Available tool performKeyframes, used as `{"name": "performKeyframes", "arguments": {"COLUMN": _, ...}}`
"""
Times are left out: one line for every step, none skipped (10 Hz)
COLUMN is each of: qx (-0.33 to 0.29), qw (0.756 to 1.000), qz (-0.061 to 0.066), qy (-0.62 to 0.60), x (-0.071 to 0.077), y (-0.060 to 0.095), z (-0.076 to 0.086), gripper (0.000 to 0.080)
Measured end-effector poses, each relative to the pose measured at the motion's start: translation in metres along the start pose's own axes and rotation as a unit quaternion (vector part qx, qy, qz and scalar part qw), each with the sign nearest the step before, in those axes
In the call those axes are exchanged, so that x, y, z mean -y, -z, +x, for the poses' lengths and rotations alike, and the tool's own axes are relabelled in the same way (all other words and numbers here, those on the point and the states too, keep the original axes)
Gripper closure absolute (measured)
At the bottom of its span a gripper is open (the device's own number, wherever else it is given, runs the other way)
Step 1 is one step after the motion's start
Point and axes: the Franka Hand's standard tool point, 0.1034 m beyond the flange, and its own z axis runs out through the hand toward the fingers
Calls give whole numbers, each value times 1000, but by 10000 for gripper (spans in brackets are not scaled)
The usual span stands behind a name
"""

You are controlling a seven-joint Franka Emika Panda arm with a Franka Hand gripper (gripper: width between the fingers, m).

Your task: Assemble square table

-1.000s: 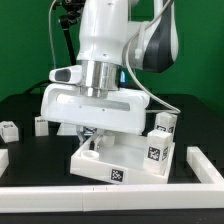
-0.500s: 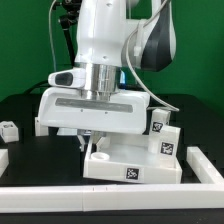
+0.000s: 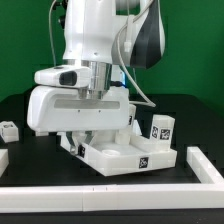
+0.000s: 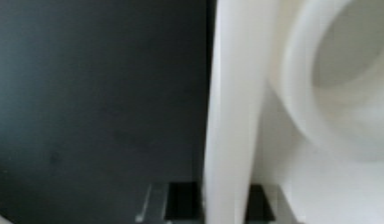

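The gripper (image 3: 83, 140) pinches the slab's (image 3: 135, 158) rim, likely to place it. Next it must let go and take a leg (image 3: 160, 130) nearby.

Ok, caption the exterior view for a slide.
Panda gripper clamps the square tabletop by its rim, a tagged leg standing in one corner.

Robot arm (image 3: 90, 40) low over the white tabletop slab (image 3: 120, 158), a tagged leg (image 3: 160, 130) upright in one corner.
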Motion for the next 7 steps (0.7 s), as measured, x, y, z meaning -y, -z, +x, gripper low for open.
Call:
{"name": "performKeyframes", "arguments": {"qx": 2, "qw": 999, "qz": -1, "qy": 41, "x": 0, "y": 0, "z": 0, "gripper": 736}}
{"name": "performKeyframes", "arguments": {"qx": 2, "qw": 998, "qz": -2, "qy": 65, "x": -1, "y": 0, "z": 1, "gripper": 736}}
{"name": "performKeyframes", "arguments": {"qx": 3, "qw": 996, "qz": -2, "qy": 93, "x": 0, "y": 0, "z": 8, "gripper": 735}}
{"name": "performKeyframes", "arguments": {"qx": 4, "qw": 986, "qz": 0, "qy": 168, "x": 2, "y": -1, "z": 35, "gripper": 735}}
{"name": "performKeyframes", "arguments": {"qx": -1, "qw": 977, "qz": -4, "qy": 213, "x": 4, "y": -3, "z": 58, "gripper": 735}}
{"name": "performKeyframes", "arguments": {"qx": -2, "qw": 967, "qz": -7, "qy": 254, "x": 6, "y": -3, "z": 67, "gripper": 735}}
{"name": "performKeyframes", "arguments": {"qx": -1, "qw": 961, "qz": -8, "qy": 276, "x": 3, "y": -3, "z": 63, "gripper": 735}}
